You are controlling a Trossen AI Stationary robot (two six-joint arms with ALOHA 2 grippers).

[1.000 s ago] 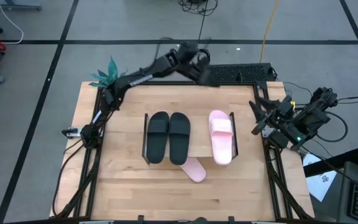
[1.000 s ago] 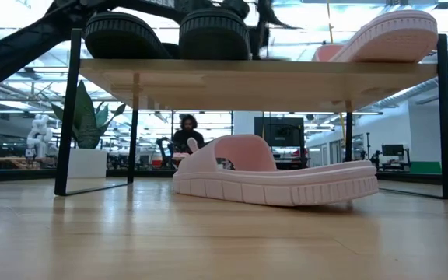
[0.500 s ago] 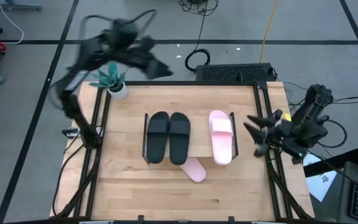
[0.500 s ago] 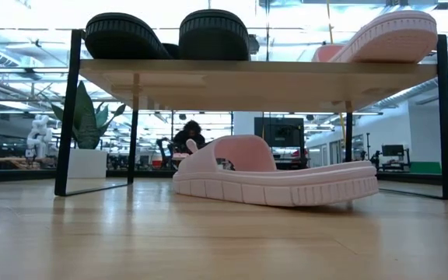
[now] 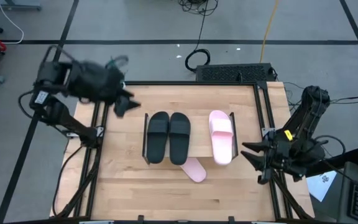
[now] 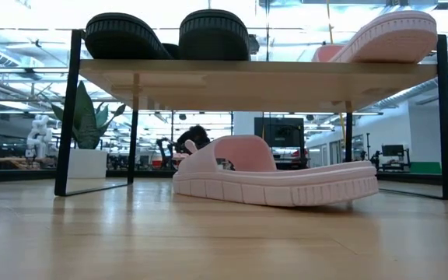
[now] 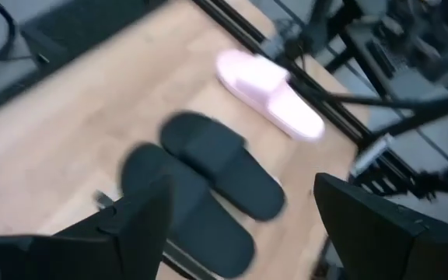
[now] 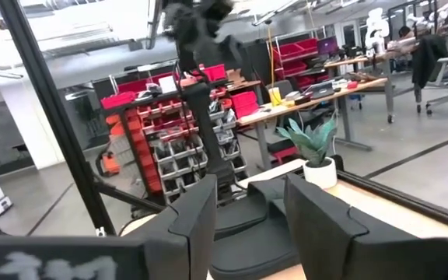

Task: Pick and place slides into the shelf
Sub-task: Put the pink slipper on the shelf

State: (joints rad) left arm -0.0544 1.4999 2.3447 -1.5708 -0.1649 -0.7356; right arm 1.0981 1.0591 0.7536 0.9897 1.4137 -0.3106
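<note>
Two black slides point(image 5: 168, 137) lie side by side, soles down, on the shelf point(image 5: 199, 135), with one pink slide point(image 5: 220, 135) at its right end. The other pink slide point(image 5: 194, 168) rests sole down on the tabletop, partly under the shelf point(image 6: 255, 75), as the low view shows point(image 6: 274, 177). My left gripper point(image 5: 124, 102) hangs open above the table's far-left corner, well clear of the shelf; its wrist view looks down on the black slides point(image 7: 208, 187). My right gripper point(image 5: 252, 162) stands open at the table's right edge, pointing about level toward the shelf, nothing between its fingers point(image 8: 247, 222).
A potted plant point(image 8: 317, 155) stands at the table's far-left corner, mostly hidden under my left arm in the high view. A black metal frame point(image 5: 267, 118) borders the table. Bare wood point(image 5: 185, 196) lies between the shelf and the near edge.
My left arm has swung fast from behind the shelf's far side toward the table's far-left corner, rising and tipping its gripper more level; it stays open. My right gripper has moved along the right edge toward the near edge and has rolled. The slides have not moved.
</note>
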